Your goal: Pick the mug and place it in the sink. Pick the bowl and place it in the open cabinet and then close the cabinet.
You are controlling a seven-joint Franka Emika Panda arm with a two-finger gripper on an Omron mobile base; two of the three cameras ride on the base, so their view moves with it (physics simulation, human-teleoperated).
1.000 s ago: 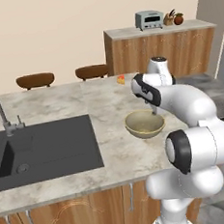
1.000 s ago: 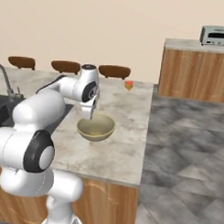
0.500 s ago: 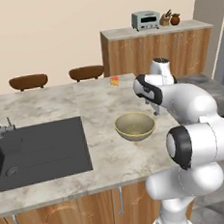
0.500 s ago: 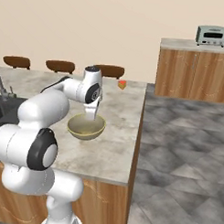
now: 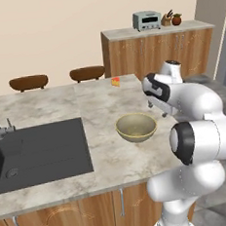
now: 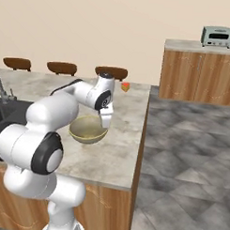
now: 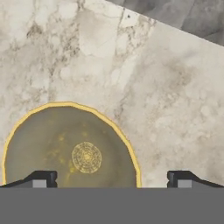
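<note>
Marble counter [image 5: 105, 160] carries everything, with the bowl [image 5: 136, 127] as the landmark. Above the bowl's right rim hangs the gripper [image 7: 111, 178], jaws spread wide and holding nothing; in the hand view one fingertip [image 7: 41, 178] sits over the bowl's inside, the other over bare stone. Beyond that rim the counter runs free to its edge (grey floor past it). Left of the bowl lies the sink [image 5: 37, 149], well apart. Behind the bowl, near the far edge, rests a small orange wedge-shaped block [image 5: 115, 82].
</note>
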